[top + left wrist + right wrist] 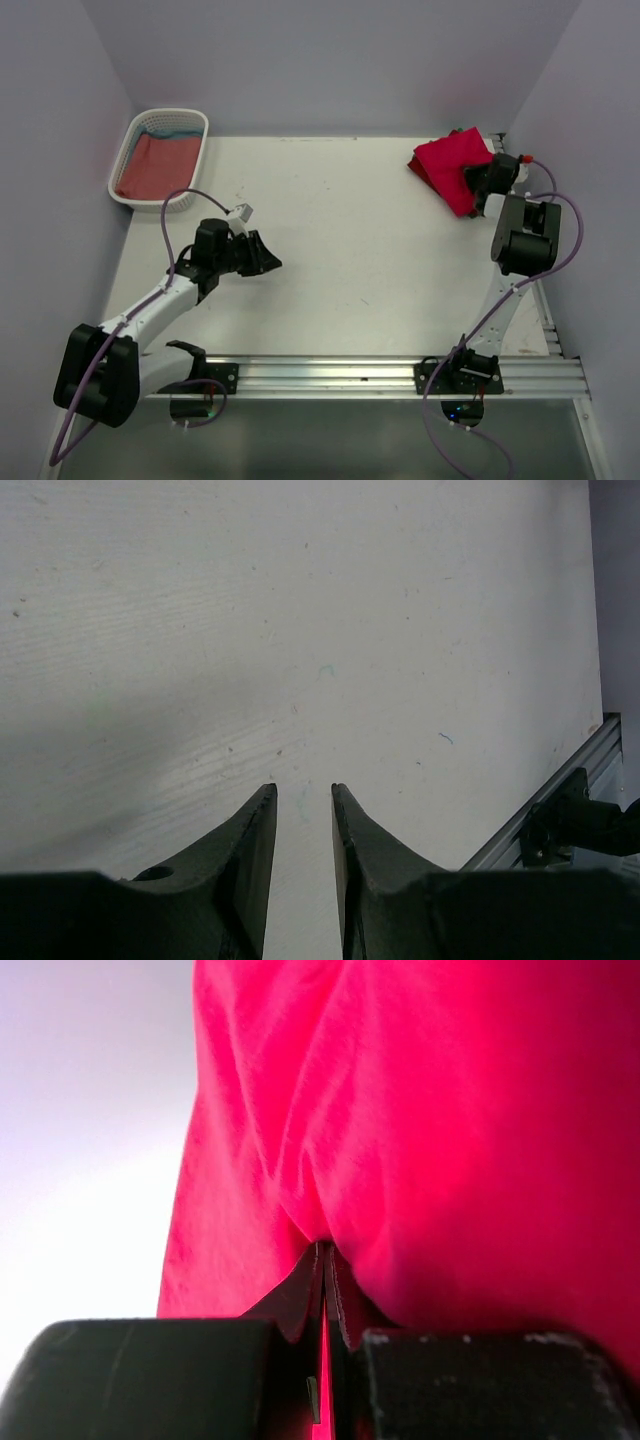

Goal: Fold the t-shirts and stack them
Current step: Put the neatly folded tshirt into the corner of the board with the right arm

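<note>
Right tool [325, 1260] pinches crimson t-shirt [450, 1140], apparently folded; left tool [303, 810] hangs narrowly spread above table [300, 600].

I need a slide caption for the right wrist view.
Right gripper shut on a fold of the crimson t-shirt.

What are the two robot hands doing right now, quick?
Left gripper: open, holding nothing.
Right gripper: shut, pinching the crimson t-shirt.
</note>
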You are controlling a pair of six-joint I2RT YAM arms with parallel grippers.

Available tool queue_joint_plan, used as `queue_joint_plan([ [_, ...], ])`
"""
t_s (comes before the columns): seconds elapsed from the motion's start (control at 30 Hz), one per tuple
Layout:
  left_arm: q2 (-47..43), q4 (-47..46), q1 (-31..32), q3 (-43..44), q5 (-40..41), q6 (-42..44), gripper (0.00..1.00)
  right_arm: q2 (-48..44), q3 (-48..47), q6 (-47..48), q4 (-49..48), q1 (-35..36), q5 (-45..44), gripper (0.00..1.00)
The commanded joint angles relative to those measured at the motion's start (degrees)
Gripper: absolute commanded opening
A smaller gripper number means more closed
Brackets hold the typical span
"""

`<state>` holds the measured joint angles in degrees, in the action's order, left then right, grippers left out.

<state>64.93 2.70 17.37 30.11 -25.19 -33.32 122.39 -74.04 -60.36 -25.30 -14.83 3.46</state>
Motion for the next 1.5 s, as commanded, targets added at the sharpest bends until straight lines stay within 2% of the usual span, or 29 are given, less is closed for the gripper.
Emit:
queue_joint_plan([
  [0.0, -0.06, -0.59, -0.31, 2.32, -0.82, 1.42, 0.32, 1.71, -2.86, 1.56, -4.91, 0.24, -3.29, 0.0],
  [0.13, -1.82, -0.59, -0.31, 2.94, -1.0, 1.5, 0.33, 0.23, 1.08, 2.7, -15.55, 0.07, -2.68, 0.0],
  [0.2, -3.04, -0.68, -0.31, 2.94, -0.83, 1.51, 0.34, -5.21, 7.81, 3.49, -25.38, 0.06, -1.97, 0.0],
  [0.33, -8.23, -0.94, -0.31, 3.03, 0.31, 1.85, 0.36, -19.26, 21.36, 3.58, -39.44, 0.41, 4.95, 0.19],
  [0.37, -9.11, -0.85, -0.31, 3.37, 0.75, 2.12, 0.4, -26.86, 26.09, 3.93, -39.82, 0.5, 6.54, 0.24],
  [0.4, -10.86, -0.59, -0.31, 3.73, 1.1, 2.47, 0.43, -30.51, 27.79, 4.54, -38.7, 0.76, 7.77, 0.31],
  [0.43, -11.74, -0.07, -0.31, 3.99, 1.46, 2.82, 0.49, -34.81, 28.85, 7.33, -35.99, 1.38, 8.92, 0.46],
  [0.47, -12.36, 0.02, -0.31, 4.34, 2.16, 3.43, 0.63, -40.85, 28.26, 9.8, -27.17, 2.95, 12.5, 0.56],
  [0.5, -13.5, 0.03, -0.31, 4.43, 2.25, 3.7, 0.71, -43.96, 27.47, 12.43, -21.52, 3.92, 14.36, 0.62],
  [0.53, -13.86, 0.11, -0.31, 4.61, 2.69, 4.05, 0.8, -46.51, 26.68, 17.76, -10.15, 4.98, 15.07, 0.69],
  [0.57, -14.21, 0.37, -0.31, 4.96, 3.39, 4.66, 1.0, -51.32, 26.06, 20.43, -5.77, 7.42, 16.99, 0.76],
  [0.6, -14.47, 0.12, -0.31, 4.96, 3.31, 4.93, 1.0, -53.46, 26.05, 25.59, -1.98, 8.58, 17.62, 0.82],
  [0.63, -14.48, 0.11, -0.31, 5.05, 2.87, 5.19, 1.0, -55.48, 27.18, 27.21, 3.97, 10.5, 18.85, 0.99],
  [0.7, -13.86, -0.67, -0.31, 4.87, 1.82, 5.2, 1.0, -60.48, 28.77, 29.41, 6.74, 11.4, 21.4, 0.99],
  [0.8, -12.98, -1.38, -0.31, 4.35, 1.02, 5.02, 1.0, -65.32, 29.13, 32.74, 17.19, 12.02, 24.3, 0.99],
  [0.83, -12.98, -1.55, -0.31, 4.08, 0.93, 4.93, 1.0, -66.48, 29.39, 33.72, 21.65, 12.37, 25.18, 0.99],
  [1.03, -14.91, -4.46, -0.31, 1.89, 1.02, 4.23, 1.0, -71.85, 31.94, 38.82, 34.33, 13.42, 27.56, 0.99],
  [1.13, -15.7, -4.81, -0.31, 1.53, 0.93, 3.79, 1.0, -71.15, 32.91, 39.53, 36.37, 14.91, 27.39, 0.99],
  [1.27, -16.15, -4.63, -0.31, 1.71, 1.37, 3.7, 1.0, -64.41, 31.51, 40.93, 39.36, 18.78, 27.2, 0.99],
  [1.47, -15.71, -3.75, -0.31, 2.5, 2.86, 3.79, 1.0, -60.78, 31.41, 42.25, 40.24, 23.0, 25.1, 0.99],
])
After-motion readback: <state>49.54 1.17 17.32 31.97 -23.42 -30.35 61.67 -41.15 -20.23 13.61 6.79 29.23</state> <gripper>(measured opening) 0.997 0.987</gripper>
